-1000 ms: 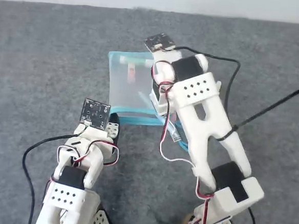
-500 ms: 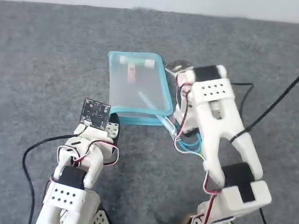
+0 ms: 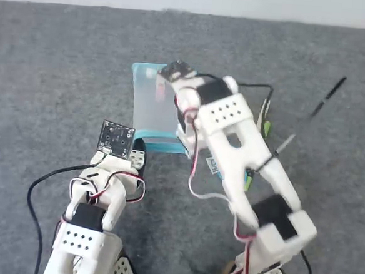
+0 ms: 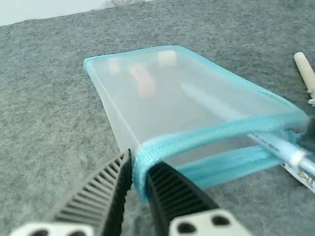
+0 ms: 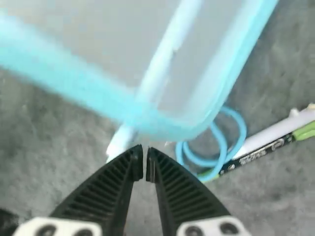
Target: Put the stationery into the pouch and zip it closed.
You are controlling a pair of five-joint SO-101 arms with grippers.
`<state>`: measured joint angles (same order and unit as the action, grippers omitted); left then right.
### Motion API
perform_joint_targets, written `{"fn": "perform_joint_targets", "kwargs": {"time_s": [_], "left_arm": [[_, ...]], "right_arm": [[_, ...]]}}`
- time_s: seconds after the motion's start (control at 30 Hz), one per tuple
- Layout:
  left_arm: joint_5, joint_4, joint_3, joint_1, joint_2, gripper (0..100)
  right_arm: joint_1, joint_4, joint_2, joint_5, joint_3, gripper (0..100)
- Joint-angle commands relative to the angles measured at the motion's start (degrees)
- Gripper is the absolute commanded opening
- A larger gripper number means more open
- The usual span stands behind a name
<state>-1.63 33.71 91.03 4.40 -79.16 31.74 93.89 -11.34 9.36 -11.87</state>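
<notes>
On grey felt [image 3: 49, 71] — frosted pouch [image 3: 148, 109], teal-trimmed.

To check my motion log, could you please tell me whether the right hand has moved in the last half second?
Yes. The right hand swung left, from beside the pouch to over it.

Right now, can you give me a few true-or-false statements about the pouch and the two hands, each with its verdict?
1. The left hand grips the pouch by its teal zipper edge. True.
2. The pouch is zipped closed. False: its mouth gapes, and a light blue pen sticks out of it.
3. The right hand holds a pen. False: it is shut on nothing, and the green-and-white pen lies loose outside the pouch.
4. A blue loop lies outside the pouch. True.
</notes>
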Motion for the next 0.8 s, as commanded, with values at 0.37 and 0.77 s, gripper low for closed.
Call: {"fn": "perform_joint_targets", "kwargs": {"time_s": [0.37, 0.77], "left_arm": [[0.1, -2.0, -0.4, 0.1, -0.9, 1], [0.1, -1.9, -0.4, -0.1, -0.9, 1]], "right_arm": [[4.8, 2.6, 21.8, 5.2, 13.2, 0.7], [4.3, -16.7, 22.1, 1.1, 25.5, 0.7]]}}
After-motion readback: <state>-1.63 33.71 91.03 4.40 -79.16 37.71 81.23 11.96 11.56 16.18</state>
